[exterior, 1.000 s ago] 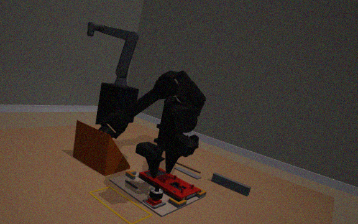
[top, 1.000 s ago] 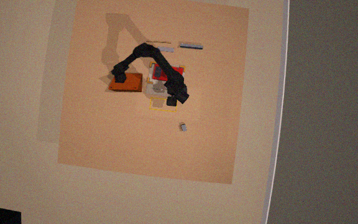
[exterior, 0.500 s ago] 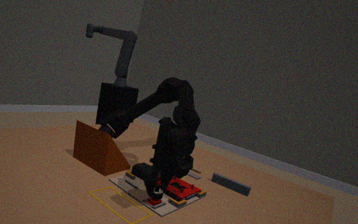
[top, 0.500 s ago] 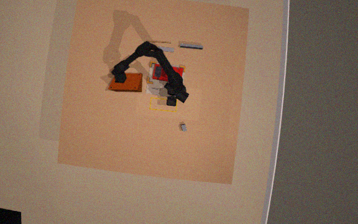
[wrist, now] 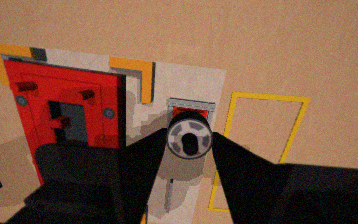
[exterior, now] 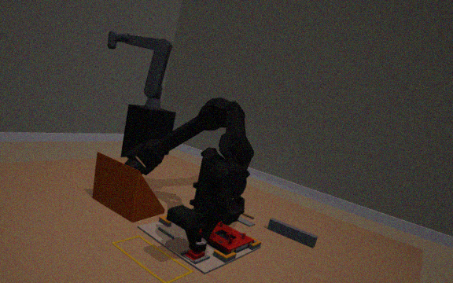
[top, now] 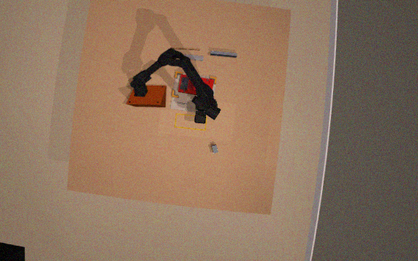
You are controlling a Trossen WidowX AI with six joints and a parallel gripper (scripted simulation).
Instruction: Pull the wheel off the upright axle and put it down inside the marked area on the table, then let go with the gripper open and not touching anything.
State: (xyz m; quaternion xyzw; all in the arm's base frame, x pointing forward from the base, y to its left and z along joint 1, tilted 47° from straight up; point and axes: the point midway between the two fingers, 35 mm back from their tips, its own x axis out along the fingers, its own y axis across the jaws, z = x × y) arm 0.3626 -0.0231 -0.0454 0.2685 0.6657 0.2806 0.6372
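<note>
The wheel [wrist: 201, 131] [exterior: 200, 245], black with a light grey spoked face, sits low over the small red block [exterior: 195, 255] [wrist: 180, 111] at the board's edge. A dark round axle end [wrist: 190, 144] shows at its middle. My gripper [wrist: 189, 134] [exterior: 199, 243] points down and is shut on the wheel, one finger on each side. I cannot tell whether the wheel has risen on the axle. In the top view the arm hides the wheel. The marked area, a yellow outline [top: 191, 128] [exterior: 140, 262] [wrist: 270, 96], lies on the table beside the board.
The pale board [wrist: 180, 80] also carries a red plate [wrist: 115, 92] [exterior: 238, 240] with upright pegs and orange corner pieces. An orange wedge [top: 154, 95] [exterior: 118, 189] stands beside the board. A grey bar [top: 223, 54] [exterior: 292, 233] and a small grey block [top: 214, 148] lie farther off.
</note>
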